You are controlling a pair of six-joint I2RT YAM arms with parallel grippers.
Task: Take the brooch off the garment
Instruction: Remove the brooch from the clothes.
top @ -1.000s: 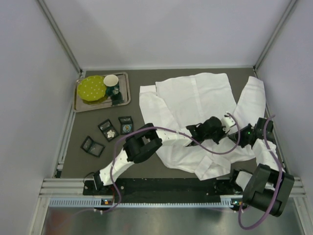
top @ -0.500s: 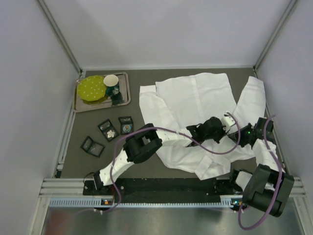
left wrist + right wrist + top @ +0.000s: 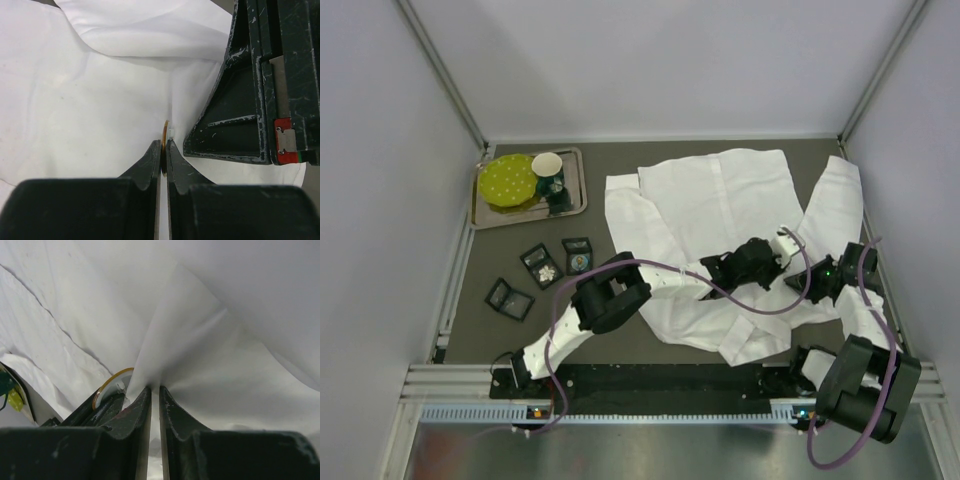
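Observation:
The white garment (image 3: 715, 195) lies spread over the right half of the table. The brooch (image 3: 164, 131) is a thin gold-rimmed disc, seen edge-on against the cloth. My left gripper (image 3: 163, 145) is shut on its rim. In the top view my left gripper (image 3: 778, 265) meets my right gripper (image 3: 796, 278) over the shirt's lower right part. My right gripper (image 3: 154, 390) is shut on a pinched fold of the garment (image 3: 200, 330) right beside the brooch (image 3: 106, 388). The cloth rises as a tent from my right fingertips.
A metal tray (image 3: 485, 212) at the back left holds a green plate (image 3: 509, 180) and a cup (image 3: 547, 165). Three small black boxes (image 3: 540, 265) lie on the grey mat left of the shirt. Walls enclose the table on three sides.
Both grippers have hardly moved, still joined at the same spot on the shirt. Nothing has been let go.

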